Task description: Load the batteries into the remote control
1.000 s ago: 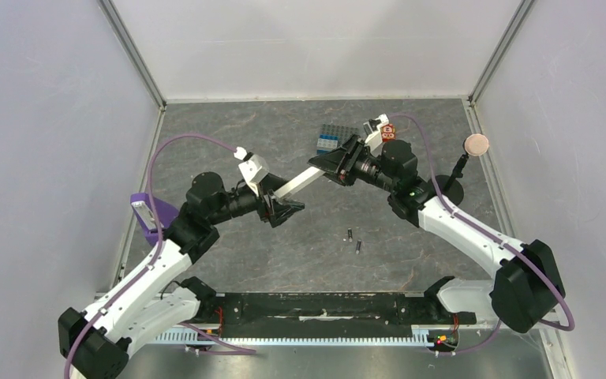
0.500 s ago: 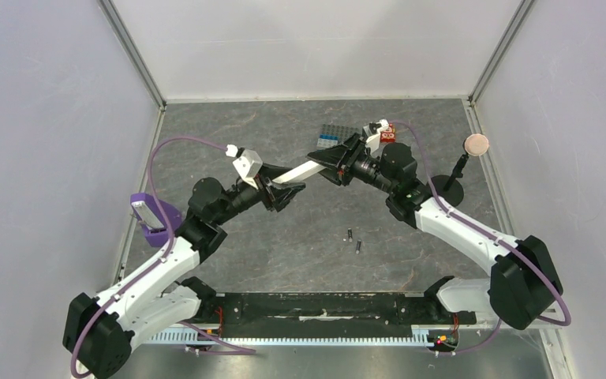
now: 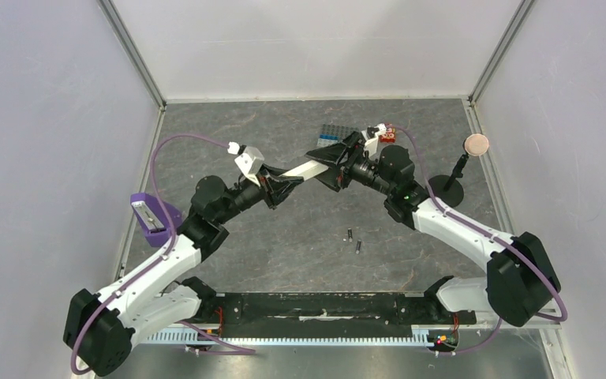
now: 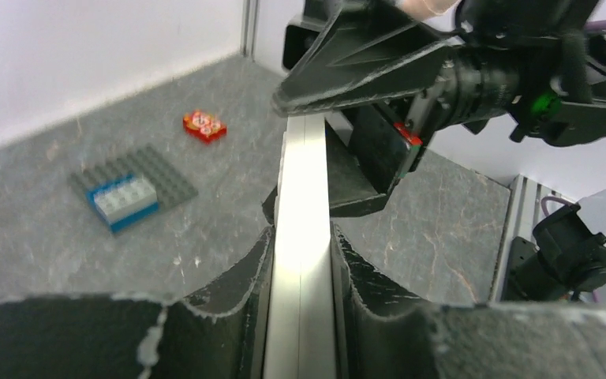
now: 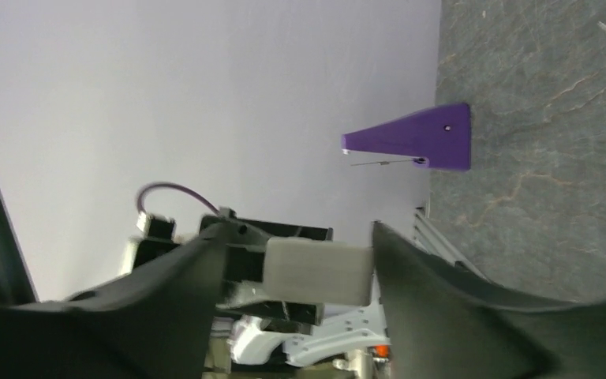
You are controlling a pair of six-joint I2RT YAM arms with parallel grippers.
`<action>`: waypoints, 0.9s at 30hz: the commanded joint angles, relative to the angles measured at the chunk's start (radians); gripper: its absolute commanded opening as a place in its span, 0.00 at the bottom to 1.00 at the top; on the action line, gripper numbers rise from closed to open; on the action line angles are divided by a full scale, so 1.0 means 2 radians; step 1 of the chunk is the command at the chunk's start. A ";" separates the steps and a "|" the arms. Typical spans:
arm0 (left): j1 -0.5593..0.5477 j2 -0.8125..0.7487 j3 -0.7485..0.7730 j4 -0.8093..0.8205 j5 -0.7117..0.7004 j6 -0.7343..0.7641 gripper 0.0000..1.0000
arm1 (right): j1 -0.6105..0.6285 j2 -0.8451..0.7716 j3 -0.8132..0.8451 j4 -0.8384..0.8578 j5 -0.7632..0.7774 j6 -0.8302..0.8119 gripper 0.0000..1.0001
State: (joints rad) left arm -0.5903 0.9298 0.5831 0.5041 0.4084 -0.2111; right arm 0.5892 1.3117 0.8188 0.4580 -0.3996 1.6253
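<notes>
Table (image 3: 268,245): one grey slab; my two arm bases sit at its near edge.
Left gripper (image 3: 282,183): my fingers (image 4: 233,296) are clamped on the near-left end of the remote control (image 3: 304,170), one on each side.
Right gripper (image 3: 327,162): open around the far-right end; from this wrist I see only the bar's blunt end between my fingers (image 5: 442,316).
Remote control: one white bar, held off the table. Its long axis runs from near-left to far-right, bridging my two grippers.
Stud plate (image 3: 330,136): one, grey with a blue brick, on the table just behind the right gripper.
Batteries (image 3: 353,241): two, lying close together on the table. Each points roughly near-to-far, on the near side of the remote control, well apart from both grippers.
</notes>
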 commanded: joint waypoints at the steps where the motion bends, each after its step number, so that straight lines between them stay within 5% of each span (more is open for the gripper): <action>1: 0.004 0.004 0.080 -0.118 -0.039 -0.049 0.02 | 0.003 -0.014 -0.020 0.051 -0.009 -0.055 0.82; 4: 0.008 0.034 0.163 -0.262 -0.025 -0.062 0.02 | -0.004 -0.036 -0.053 0.076 -0.003 -0.113 0.90; 8: 0.020 0.051 0.215 -0.333 0.038 -0.115 0.02 | -0.028 -0.052 -0.067 0.090 -0.058 -0.223 0.94; 17: 0.078 0.031 0.257 -0.416 0.134 -0.199 0.02 | -0.042 -0.103 -0.065 0.130 -0.130 -0.318 0.95; 27: 0.090 0.055 0.291 -0.434 0.229 -0.234 0.02 | -0.015 -0.062 -0.015 0.128 -0.164 -0.344 0.96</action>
State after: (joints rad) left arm -0.4122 1.0241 1.1038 -0.3302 0.7631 -0.6357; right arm 0.5316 1.1580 0.7208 0.6655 -0.6930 0.9867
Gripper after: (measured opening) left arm 0.311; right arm 0.962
